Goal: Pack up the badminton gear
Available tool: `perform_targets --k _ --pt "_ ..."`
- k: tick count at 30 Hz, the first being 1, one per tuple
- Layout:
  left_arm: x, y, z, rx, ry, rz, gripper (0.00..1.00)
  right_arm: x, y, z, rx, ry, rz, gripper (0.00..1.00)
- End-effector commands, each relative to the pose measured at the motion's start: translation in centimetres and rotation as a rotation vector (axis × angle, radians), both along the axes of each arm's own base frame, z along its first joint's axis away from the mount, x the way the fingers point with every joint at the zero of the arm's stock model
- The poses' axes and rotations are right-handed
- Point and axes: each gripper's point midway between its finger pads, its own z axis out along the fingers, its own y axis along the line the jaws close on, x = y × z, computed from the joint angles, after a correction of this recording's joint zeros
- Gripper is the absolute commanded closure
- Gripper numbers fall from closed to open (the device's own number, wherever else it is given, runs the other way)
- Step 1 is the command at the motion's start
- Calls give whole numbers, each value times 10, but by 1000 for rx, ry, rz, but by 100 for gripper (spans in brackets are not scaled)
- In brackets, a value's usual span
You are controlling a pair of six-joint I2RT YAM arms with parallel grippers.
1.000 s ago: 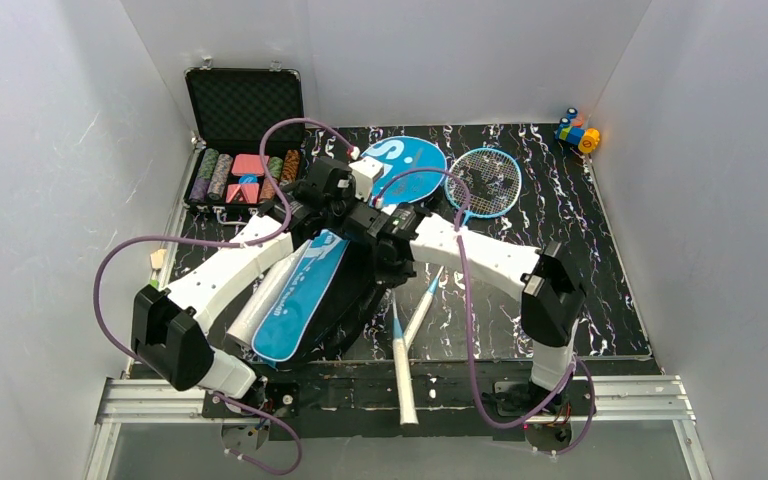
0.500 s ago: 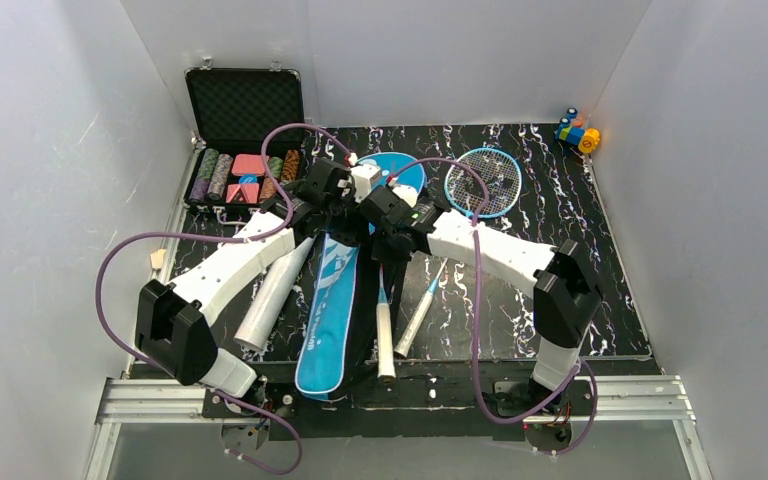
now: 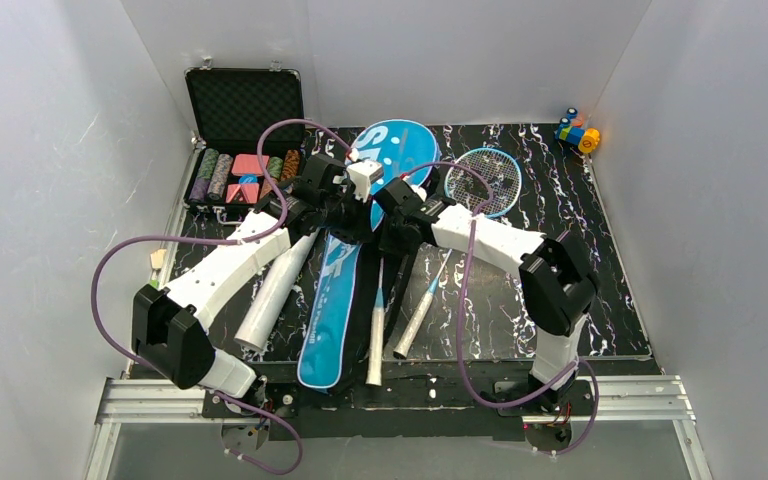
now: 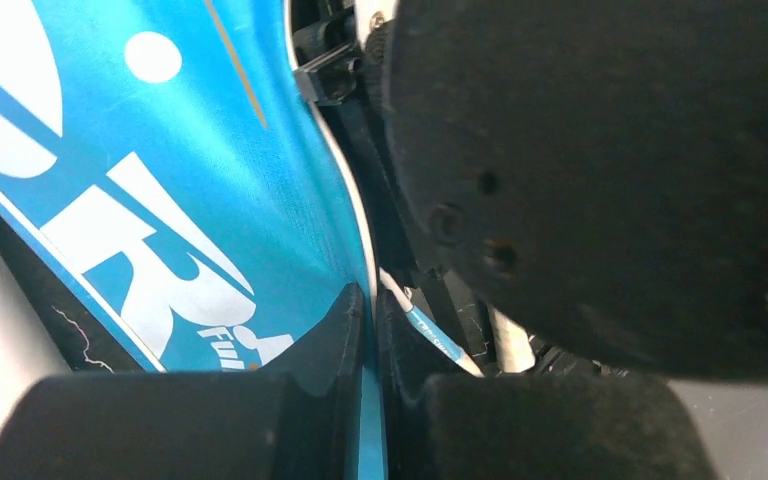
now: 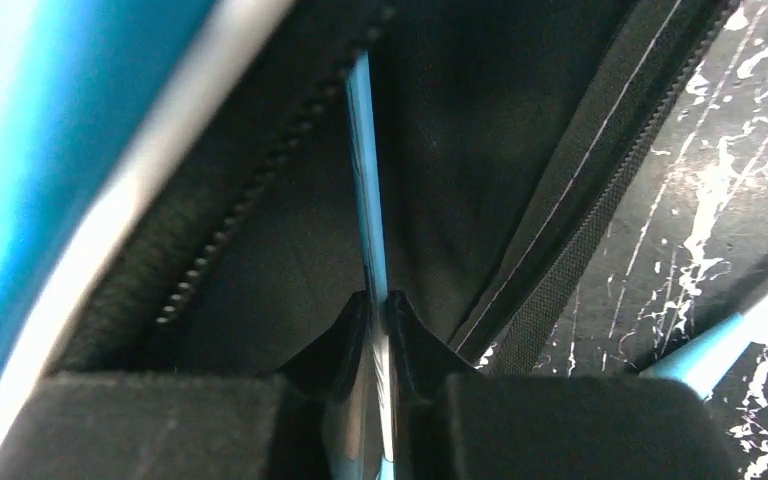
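The blue SPORT bag [image 3: 335, 290] lies lengthwise mid-table, its round head [image 3: 395, 150] toward the back. My left gripper [image 3: 348, 215] is shut on the bag's blue flap edge [image 4: 385, 420], holding it up. My right gripper [image 3: 397, 238] is pinched on the thin blue shaft [image 5: 368, 200] of one racket. That shaft runs into the bag's black inside, and the racket's white handle [image 3: 376, 345] sticks out toward me. The second racket [image 3: 482, 180] lies flat to the right, with its handle [image 3: 413, 328] beside the first. A long white tube [image 3: 275, 290] lies left of the bag.
An open black case of poker chips [image 3: 240, 165] stands at the back left. Small coloured toy blocks [image 3: 577, 132] sit in the back right corner. The bag's black strap [image 5: 580, 230] lies on the mat beside the opening. White walls close in three sides.
My right gripper has moved toward the back. The bag has swung straight with its head further back. The held racket has slid deeper into the bag, its handle drawn away from the front edge.
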Motion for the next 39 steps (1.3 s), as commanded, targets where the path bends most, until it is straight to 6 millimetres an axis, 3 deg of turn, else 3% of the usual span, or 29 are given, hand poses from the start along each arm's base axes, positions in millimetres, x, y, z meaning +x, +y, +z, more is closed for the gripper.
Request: perform_targets --k 1,6,8,10,14,18,22,25,30,39 --pt "-28 -14 43 -112 -21 -116 100 21 26 30 160 -82 -11 76" --pt "-22 -13 36 -98 -23 -103 100 6 27 46 251 -101 45 48" --pt "-19 -12 34 -90 -27 -94 100 -2 27 52 300 -110 77 32" --pt "-16 -11 32 -80 -37 -85 100 -10 27 63 348 -109 108 25" --pt "-13 -5 25 -56 -47 -66 100 -18 3 76 344 -113 86 23" --pt "-14 0 19 -39 -50 -60 100 -13 -44 72 290 -103 -20 23" --pt "-15 3 20 -27 -68 -63 100 4 -105 44 104 -43 -175 24" --pt "-14 10 24 -6 -112 -64 100 18 -136 20 -23 24 -235 25" --pt "-14 24 28 21 -160 -61 100 36 -155 -3 -137 55 -247 27" --pt "-18 32 17 33 -137 -45 100 53 -158 -35 -200 113 -256 31"
